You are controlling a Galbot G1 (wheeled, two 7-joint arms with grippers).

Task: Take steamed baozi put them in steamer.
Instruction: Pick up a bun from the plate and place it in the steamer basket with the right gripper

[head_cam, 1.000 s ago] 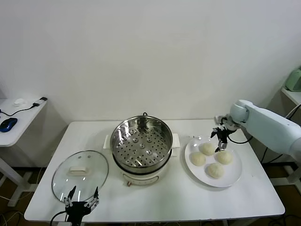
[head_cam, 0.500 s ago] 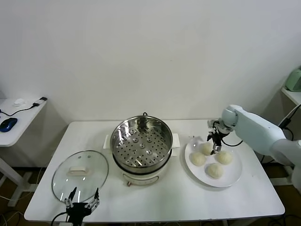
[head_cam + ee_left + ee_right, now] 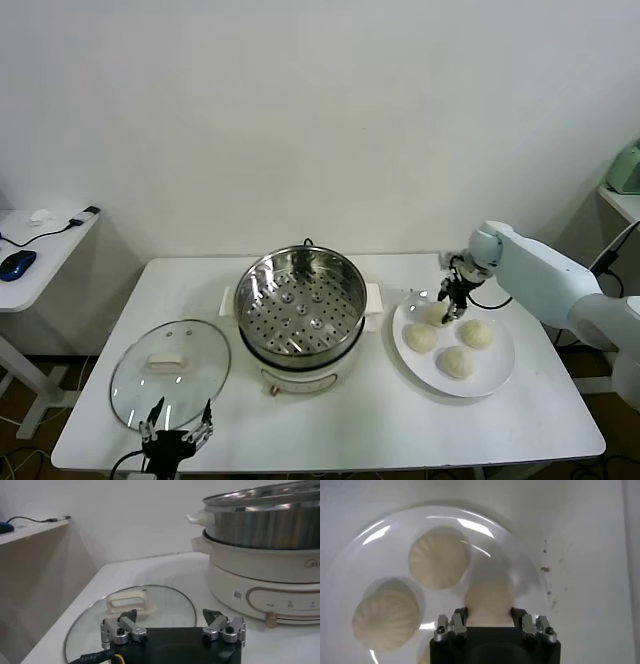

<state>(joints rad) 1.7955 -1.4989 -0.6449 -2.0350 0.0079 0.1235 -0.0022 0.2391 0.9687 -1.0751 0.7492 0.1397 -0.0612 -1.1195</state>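
On the white plate (image 3: pixel 497 376) at the table's right lie steamed baozi, cream-white and domed. My right gripper (image 3: pixel 452 306) is shut on the back-left baozi (image 3: pixel 436 315), which still rests on the plate. In the right wrist view its fingers press both sides of that baozi (image 3: pixel 488 600), with the right gripper (image 3: pixel 488 614) right over it. Three other baozi (image 3: pixel 476 334) lie beside it. The steamer (image 3: pixel 300 300), shiny steel with a bare perforated tray, stands mid-table. My left gripper (image 3: pixel 178 410) hangs open at the front left, holding nothing.
A round glass lid (image 3: pixel 170 372) lies flat on the table left of the steamer, just ahead of the left gripper (image 3: pixel 170 615). A side table with a mouse (image 3: pixel 17 264) stands at far left. The wall is close behind.
The right gripper has shifted a little left over the plate, dropped onto the back-left baozi and shut on it. The left arm has not moved.
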